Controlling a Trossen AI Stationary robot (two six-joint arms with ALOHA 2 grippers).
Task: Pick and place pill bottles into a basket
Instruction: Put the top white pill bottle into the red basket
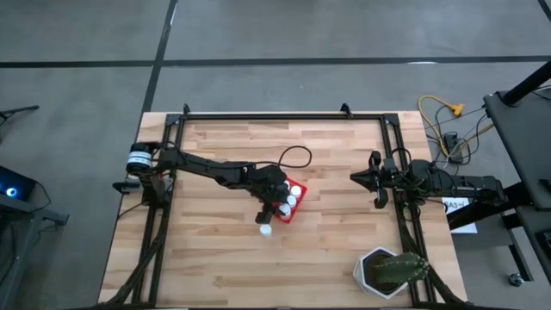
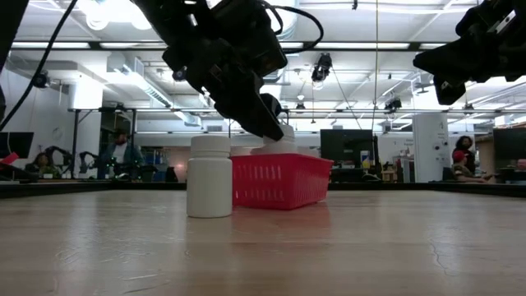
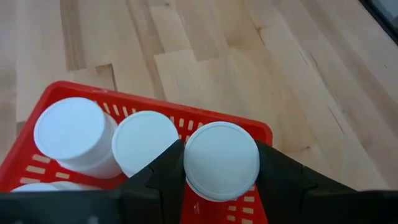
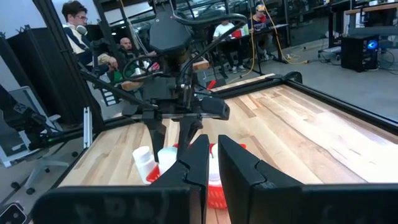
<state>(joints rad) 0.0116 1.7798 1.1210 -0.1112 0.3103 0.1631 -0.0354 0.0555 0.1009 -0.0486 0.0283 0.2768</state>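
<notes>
The basket (image 1: 294, 203) sat near the middle of the counter (image 1: 224, 258), with several pill bottles (image 3: 143, 142) standing inside it. The left pincer (image 3: 221, 163) hung over the basket's edge, closed around one bottle (image 3: 221, 160) beside those. Another bottle (image 2: 209, 176) stood on the counter just outside the basket. The right pincer (image 1: 356, 177) waited well apart at the counter's right side. A potted plant (image 1: 389, 271) stood at the counter's right corner.

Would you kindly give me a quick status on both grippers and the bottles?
Left gripper shut on a pill bottle over the red basket. Right gripper shut, empty, waiting at table's right. One bottle outside the basket. Nothing in the way.
</notes>
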